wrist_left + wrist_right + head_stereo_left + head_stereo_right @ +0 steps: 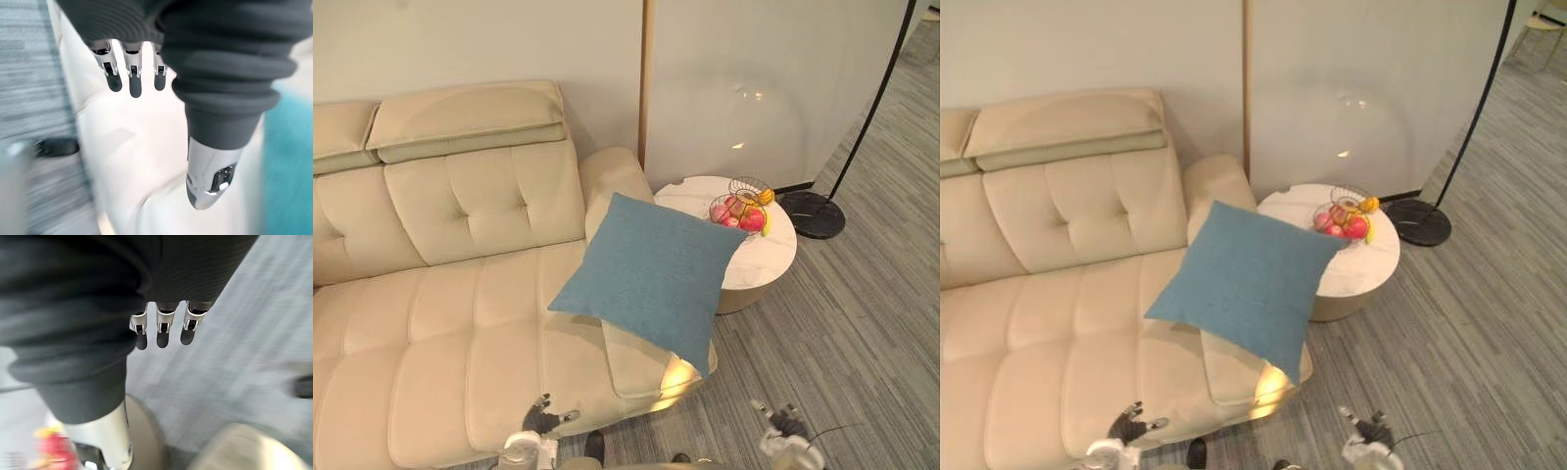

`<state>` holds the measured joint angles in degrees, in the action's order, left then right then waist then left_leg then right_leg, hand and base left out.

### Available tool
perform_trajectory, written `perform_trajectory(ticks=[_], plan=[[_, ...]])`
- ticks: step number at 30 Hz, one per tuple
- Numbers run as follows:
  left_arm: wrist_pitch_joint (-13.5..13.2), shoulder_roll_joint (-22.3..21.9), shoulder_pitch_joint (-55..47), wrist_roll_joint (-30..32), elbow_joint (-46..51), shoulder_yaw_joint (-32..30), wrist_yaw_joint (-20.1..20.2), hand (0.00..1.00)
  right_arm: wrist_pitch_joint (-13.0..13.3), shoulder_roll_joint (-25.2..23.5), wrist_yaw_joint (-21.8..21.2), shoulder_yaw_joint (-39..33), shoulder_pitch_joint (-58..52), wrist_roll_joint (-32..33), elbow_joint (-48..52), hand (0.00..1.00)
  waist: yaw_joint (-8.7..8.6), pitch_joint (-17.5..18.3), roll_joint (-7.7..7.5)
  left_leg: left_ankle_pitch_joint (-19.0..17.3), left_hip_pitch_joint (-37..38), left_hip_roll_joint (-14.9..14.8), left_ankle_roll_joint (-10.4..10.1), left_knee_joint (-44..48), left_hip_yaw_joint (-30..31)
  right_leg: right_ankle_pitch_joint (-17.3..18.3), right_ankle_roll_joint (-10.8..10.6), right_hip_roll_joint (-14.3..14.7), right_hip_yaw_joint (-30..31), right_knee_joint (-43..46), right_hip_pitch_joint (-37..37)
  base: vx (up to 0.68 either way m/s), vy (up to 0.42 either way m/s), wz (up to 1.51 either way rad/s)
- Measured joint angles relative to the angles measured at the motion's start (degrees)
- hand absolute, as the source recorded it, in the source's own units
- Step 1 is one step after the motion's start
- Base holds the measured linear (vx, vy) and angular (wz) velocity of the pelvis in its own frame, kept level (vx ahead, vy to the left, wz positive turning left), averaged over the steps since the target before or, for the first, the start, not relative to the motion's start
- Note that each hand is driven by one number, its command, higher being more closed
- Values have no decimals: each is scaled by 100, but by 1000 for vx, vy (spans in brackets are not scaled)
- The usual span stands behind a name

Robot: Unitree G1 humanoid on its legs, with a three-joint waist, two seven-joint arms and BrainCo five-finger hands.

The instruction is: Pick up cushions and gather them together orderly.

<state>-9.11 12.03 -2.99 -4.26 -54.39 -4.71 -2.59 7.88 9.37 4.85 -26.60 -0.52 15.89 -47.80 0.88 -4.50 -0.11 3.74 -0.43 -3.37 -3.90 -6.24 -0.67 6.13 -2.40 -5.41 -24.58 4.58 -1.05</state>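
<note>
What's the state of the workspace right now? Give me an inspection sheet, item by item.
Surface: cream tufted sofa, carrying the one cushion.
Job's things: blue cushion, lying across the armrest at the sofa's right end; neither hand touches it.
Clutter: wire basket of fruit on the round side table.
Hands: left hand low by the sofa front, right hand low over the carpet; both open, holding nothing.
Cables: a thin black one trailing from the right hand over the carpet.
Surroundings: floor lamp base beyond the table, pale wall.
</note>
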Motion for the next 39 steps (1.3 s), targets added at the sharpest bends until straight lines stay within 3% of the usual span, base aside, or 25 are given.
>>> perform_trajectory(ticks=[3,8,13,16,19,27,39], plan=[[-36,259,18,-287,495,-366,-111,0,111,274,-9,99,48,3,606,0,-27,15,19,-43,-72,6,22,-1,-108,-5,1,22,74,-103,14,-43,46,5],[-187,320,136,-732,1249,-666,-279,0,135,304,-23,420,258,53,1113,0,-3,79,59,-58,-312,31,41,0,-199,-7,1,20,185,-92,281,63,15,-3],[-291,313,872,-1275,1898,-601,-502,0,208,190,-1,882,853,449,1338,0,121,55,59,183,-736,37,32,39,-186,-120,92,29,155,-21,682,145,-13,11],[-468,336,1777,-1623,2074,-234,-715,0,280,196,25,1329,1633,617,1332,0,256,-250,52,268,-998,-3,3,41,-180,-97,131,54,170,61,933,37,-6,17],[-514,331,2368,-1674,2076,213,-767,0,314,170,56,1792,2209,674,1338,0,281,-422,57,275,-1264,-25,3,145,-183,-84,152,51,230,132,1160,-5,-3,7],[-517,162,3174,-1598,1875,850,-968,0,453,-59,318,2033,2305,673,1556,0,260,-746,25,271,-1479,-59,2,309,-369,-43,207,-3,624,581,1543,-4,17,-4],[-325,-61,3673,-801,1496,1143,-1120,0,510,-544,710,2070,1824,611,2655,0,268,-881,20,239,-1795,-163,-10,364,-856,116,278,4,913,1007,2160,-78,-16,-12]])
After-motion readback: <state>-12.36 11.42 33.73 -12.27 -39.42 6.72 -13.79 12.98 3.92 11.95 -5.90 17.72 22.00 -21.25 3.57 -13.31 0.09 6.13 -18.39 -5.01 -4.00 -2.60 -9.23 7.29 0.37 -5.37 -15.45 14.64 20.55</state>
